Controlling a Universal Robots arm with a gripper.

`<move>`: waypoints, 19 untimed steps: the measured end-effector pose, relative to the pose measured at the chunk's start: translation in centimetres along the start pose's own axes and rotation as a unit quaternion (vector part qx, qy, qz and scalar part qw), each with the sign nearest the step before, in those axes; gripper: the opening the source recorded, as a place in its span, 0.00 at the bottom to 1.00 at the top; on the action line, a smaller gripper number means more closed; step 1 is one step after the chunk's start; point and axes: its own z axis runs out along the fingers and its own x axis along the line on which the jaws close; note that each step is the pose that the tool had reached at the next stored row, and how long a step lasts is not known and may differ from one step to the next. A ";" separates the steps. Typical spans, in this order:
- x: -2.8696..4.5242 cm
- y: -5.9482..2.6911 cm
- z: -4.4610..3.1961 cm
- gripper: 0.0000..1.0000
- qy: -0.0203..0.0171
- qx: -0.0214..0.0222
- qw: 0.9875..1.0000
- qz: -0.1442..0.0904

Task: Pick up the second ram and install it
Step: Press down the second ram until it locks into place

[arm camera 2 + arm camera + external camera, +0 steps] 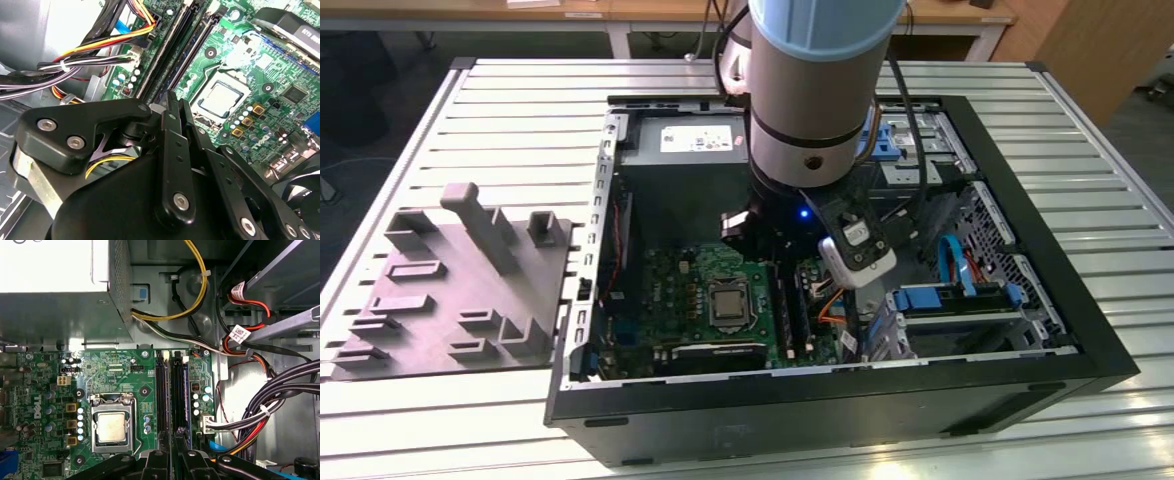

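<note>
Your gripper (172, 452) sits pressed together right over the RAM slots (172, 390) beside the CPU socket (111, 426); cables (270, 410) crowd the slots' far edge.

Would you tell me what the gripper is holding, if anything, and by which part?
Cannot be told: the gripper sits at the memory slots, its own body hiding any hold.

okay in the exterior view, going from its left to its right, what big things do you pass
Grey fixture block on the slatted table → computer case's left wall → green motherboard with its processor socket → arm's tool above the memory slots → blue drive bay parts.
</note>
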 end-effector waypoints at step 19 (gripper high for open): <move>0.04 0.84 0.10 0.10 0.000 0.000 1.000 0.000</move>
